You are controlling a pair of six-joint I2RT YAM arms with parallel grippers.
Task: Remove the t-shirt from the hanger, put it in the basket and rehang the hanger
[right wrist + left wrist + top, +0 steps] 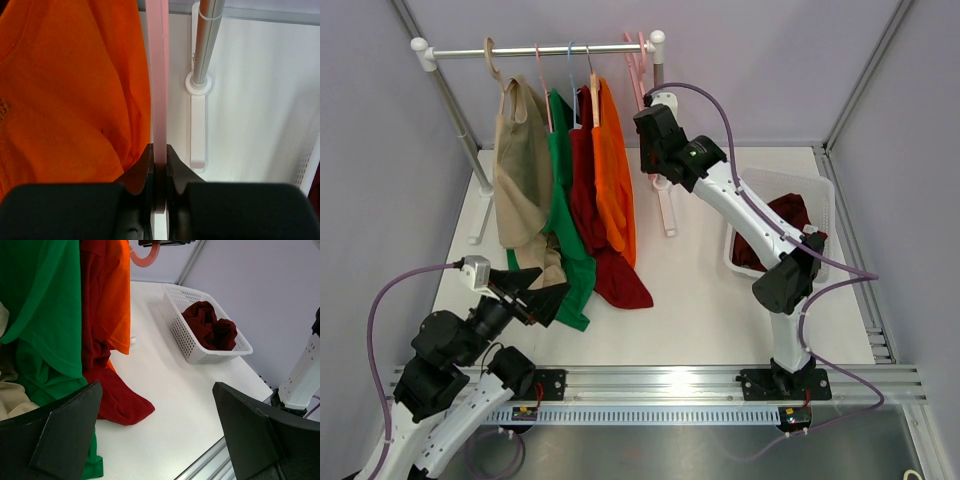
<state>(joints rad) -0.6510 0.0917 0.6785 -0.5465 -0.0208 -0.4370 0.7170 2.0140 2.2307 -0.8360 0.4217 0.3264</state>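
Note:
Several t-shirts hang on hangers on a rail [535, 48]: beige [520, 170], green [563, 220], dark red [588, 200] and orange [613, 170]. A bare pink hanger [638, 60] hangs right of the orange shirt. My right gripper [655, 125] is shut on this pink hanger [159, 75], its jaws [159, 160] pinching the thin bar, with the orange shirt [65, 100] just left of it. My left gripper [545, 290] is open and empty, near the green shirt [40, 300] and the dark red shirt [97, 315].
A white mesh basket [820, 190] at the right holds a dark red garment [785, 215]; it also shows in the left wrist view [200, 357]. The rack's right post [202, 45] and foot stand behind the pink hanger. Grey walls enclose the table.

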